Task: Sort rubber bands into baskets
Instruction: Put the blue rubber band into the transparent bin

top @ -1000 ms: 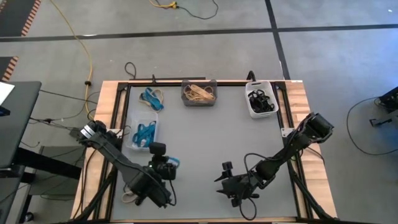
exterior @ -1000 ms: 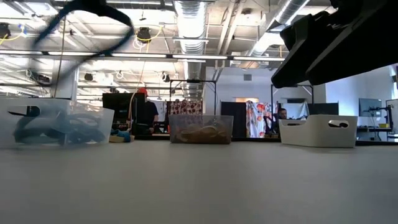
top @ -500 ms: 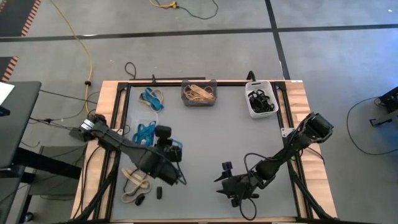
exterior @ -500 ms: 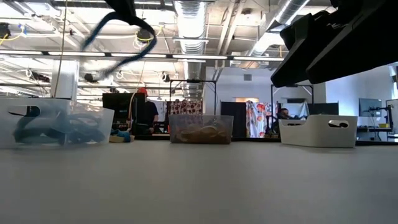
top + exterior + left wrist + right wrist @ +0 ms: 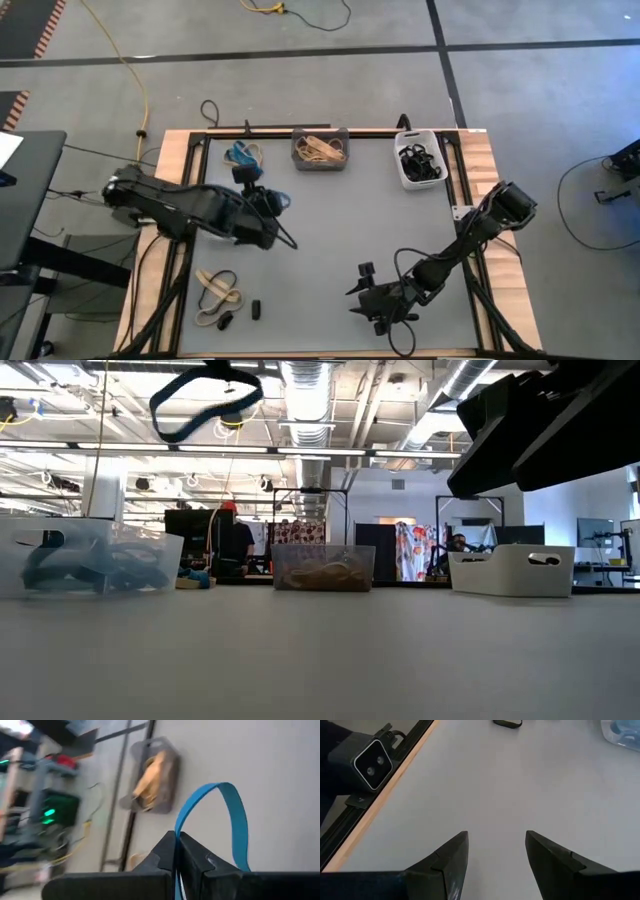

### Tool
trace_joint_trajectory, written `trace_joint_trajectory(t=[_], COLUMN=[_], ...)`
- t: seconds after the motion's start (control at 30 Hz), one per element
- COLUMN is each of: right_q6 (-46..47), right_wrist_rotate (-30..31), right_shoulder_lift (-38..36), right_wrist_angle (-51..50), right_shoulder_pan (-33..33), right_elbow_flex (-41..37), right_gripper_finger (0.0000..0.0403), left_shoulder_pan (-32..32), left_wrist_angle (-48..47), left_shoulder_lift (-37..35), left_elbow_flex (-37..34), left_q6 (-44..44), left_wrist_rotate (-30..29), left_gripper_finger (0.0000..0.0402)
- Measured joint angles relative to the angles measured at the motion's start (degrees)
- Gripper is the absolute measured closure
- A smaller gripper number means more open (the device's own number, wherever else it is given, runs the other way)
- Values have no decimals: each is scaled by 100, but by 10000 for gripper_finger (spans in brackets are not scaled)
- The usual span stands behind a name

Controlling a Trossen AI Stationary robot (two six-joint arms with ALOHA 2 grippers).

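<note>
Presently a blue band (image 5: 234, 825) is pinched in the clenched jaws of the left gripper (image 5: 272, 205), which is held above the surface (image 5: 340, 240) over its left half, near the clear basket (image 5: 85, 562). In the low view the band (image 5: 205, 408) is seen hanging as an open loop high above that basket, in which other blue bands (image 5: 95, 568) are kept. More blue bands (image 5: 245, 155) are left loose on the surface at the far left corner. Tan bands are gathered in the grey basket (image 5: 320, 149) at the middle of the far edge, and black bands in the white basket (image 5: 420, 160) at the far right. Loose tan bands (image 5: 218, 290) and small black bands (image 5: 256, 309) are left on the near left part of the surface. The right gripper (image 5: 372, 300) is kept low over the near right part, its jaws released and spread with nothing between them.
</note>
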Motion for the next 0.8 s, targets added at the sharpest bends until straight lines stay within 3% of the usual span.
trace_joint_trajectory(t=[0.17, 0.33, 0.53, 0.7, 0.8], right_q6=[2, 4, 2, 4, 4], right_wrist_rotate=[0, 1, 1, 1, 1], right_shoulder_lift=[0, 0, 0, 0, 0], right_wrist_angle=[3, 7, 8, 9, 27], right_shoulder_pan=[0, 0, -2, -48, -50], right_elbow_flex=[0, 0, 0, 0, 0], right_gripper_finger=[179, 179, 179, 179, 179], left_shoulder_pan=[346, 701, 946, 1183, 1296], left_wrist_angle=[1166, 1740, 1806, 1749, 1670], left_shoulder_lift=[-846, -1843, -2938, -3557, -3705], left_elbow_flex=[-1127, -2523, -3798, -4376, -4595], left_q6=[440, 180, -663, -1309, -1533], left_wrist_rotate=[566, 881, 753, 662, 905], left_gripper_finger=[401, 401, 401, 401, 401])
